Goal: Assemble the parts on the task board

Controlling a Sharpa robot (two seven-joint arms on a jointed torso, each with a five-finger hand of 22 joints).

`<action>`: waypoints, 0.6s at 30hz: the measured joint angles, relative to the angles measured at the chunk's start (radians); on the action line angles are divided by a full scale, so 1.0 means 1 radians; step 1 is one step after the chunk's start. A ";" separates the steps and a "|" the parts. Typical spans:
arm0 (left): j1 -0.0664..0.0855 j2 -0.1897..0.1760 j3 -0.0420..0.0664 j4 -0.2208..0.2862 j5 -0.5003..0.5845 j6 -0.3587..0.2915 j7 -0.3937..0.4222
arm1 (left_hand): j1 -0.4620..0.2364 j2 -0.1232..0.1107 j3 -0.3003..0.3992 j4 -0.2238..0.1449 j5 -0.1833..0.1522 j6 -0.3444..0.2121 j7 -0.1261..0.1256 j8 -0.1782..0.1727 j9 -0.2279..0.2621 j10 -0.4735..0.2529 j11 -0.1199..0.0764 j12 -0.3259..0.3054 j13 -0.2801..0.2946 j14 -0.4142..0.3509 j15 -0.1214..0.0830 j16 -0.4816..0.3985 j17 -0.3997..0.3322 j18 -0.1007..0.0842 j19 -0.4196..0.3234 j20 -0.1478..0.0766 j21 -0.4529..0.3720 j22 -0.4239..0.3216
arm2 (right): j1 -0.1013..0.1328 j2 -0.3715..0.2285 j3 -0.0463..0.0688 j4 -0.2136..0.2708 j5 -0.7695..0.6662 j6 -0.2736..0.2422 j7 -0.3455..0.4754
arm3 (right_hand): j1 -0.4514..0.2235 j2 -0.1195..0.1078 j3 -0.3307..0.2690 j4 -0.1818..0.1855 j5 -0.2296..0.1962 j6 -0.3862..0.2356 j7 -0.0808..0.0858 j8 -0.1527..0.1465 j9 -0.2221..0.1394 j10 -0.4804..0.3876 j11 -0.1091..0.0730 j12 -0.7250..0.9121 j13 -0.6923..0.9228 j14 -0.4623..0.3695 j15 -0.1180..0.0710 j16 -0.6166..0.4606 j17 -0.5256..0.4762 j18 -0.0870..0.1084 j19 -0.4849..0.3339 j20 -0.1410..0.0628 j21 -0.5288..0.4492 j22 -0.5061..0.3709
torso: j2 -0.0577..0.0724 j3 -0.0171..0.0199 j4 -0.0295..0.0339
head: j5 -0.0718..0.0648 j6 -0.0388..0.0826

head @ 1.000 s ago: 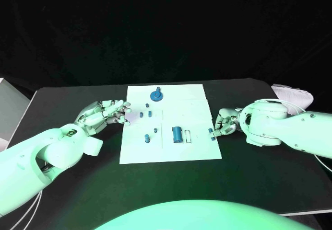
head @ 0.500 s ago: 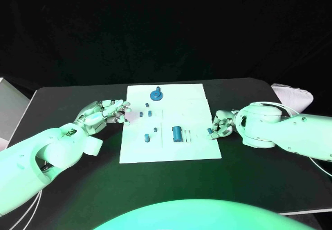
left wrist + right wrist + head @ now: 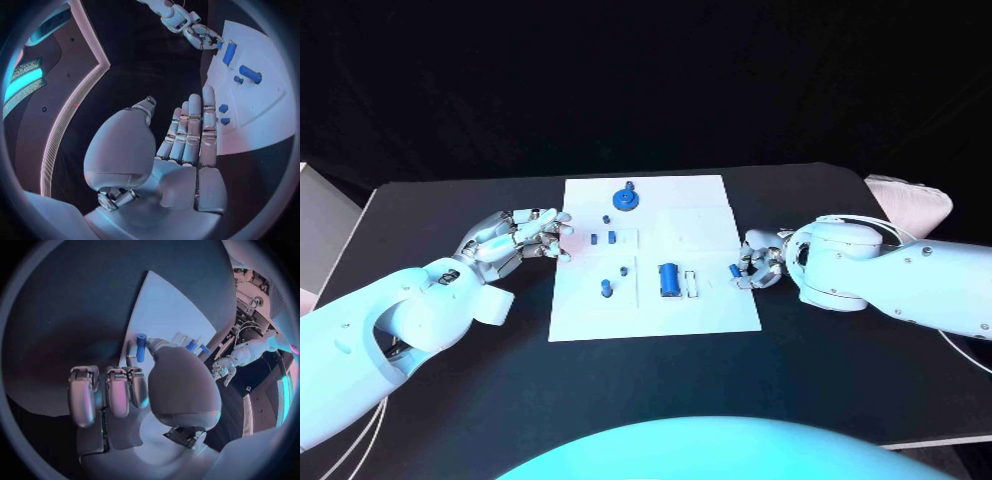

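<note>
- One white task board [image 3: 697, 310] on the table.
- Eight blue parts: one round [image 3: 627, 199], one large cylinder [image 3: 669, 279], five small pegs [image 3: 606, 288], one peg [image 3: 734, 270] in the right hand [image 3: 764, 258].
- Two hands.

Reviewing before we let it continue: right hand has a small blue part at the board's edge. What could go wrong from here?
1. The right hand pinches the small blue peg only at the fingers' ends; it may slip or tilt on insertion.
2. It works at the task board's right edge, so a push could shift the board.
3. The left hand hovers at the left edge, holding nothing, close to the small blue parts there.
</note>
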 measured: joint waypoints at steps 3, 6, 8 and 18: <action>0.000 0.000 0.000 0.000 0.000 0.000 0.000 | 0.000 0.000 0.000 0.000 0.000 0.000 0.000 0.000 0.000 0.000 0.000 0.000 0.000 0.000 0.000 0.000 0.000 0.000 0.000 0.000 0.000 0.000 | -0.002 -0.002 -0.001 0.000 0.005 -0.011 0.000 | -0.058 -0.025 0.075 -0.017 0.027 -0.008 0.007 0.018 0.000 0.000 0.000 0.000 0.000 0.000 0.000 0.000 0.001 0.000 0.000 0.000 0.000 0.000 | 0.000 -0.0001 0.0000 | 0.002 0.000; 0.000 -0.001 0.000 0.000 0.000 0.000 0.000 | 0.000 0.000 0.000 0.000 0.000 0.000 0.000 0.000 0.000 0.000 0.000 0.000 0.000 0.000 0.000 0.000 0.000 0.000 0.000 0.000 0.000 0.000 | -0.003 -0.006 -0.002 0.004 0.016 -0.023 0.000 | -0.087 -0.030 0.110 -0.051 0.038 -0.014 0.006 0.019 0.006 0.000 0.000 0.000 0.000 0.000 0.000 0.000 0.001 0.000 0.000 0.000 0.000 0.000 | 0.000 -0.0002 0.0000 | 0.002 0.000; 0.000 -0.001 0.000 0.000 0.000 0.000 -0.001 | 0.000 0.000 0.000 0.000 0.000 0.000 0.000 0.000 0.000 0.000 0.000 0.000 0.001 0.000 0.000 0.000 0.000 0.000 0.000 0.000 0.000 0.000 | -0.003 -0.009 -0.002 0.008 0.025 -0.030 0.000 | -0.102 -0.031 0.124 -0.064 0.051 -0.022 0.003 0.023 0.007 0.000 0.000 0.000 0.000 0.000 0.000 0.000 0.001 0.000 0.000 0.000 0.000 0.000 | 0.000 -0.0002 0.0000 | 0.002 0.000; 0.000 0.000 0.000 0.000 0.000 0.001 -0.003 | 0.000 0.000 0.000 0.000 0.000 0.000 0.000 0.000 0.000 0.000 0.000 0.000 0.001 0.000 0.000 0.000 0.000 0.000 0.000 0.000 0.000 0.000 | -0.001 -0.016 -0.003 0.049 0.119 -0.072 -0.002 | -0.130 -0.033 0.181 -0.119 0.057 -0.038 0.000 0.029 0.010 -0.002 0.002 0.000 0.000 0.000 0.000 0.000 0.001 0.000 0.000 0.000 0.000 0.000 | 0.000 -0.0003 0.0001 | 0.004 0.000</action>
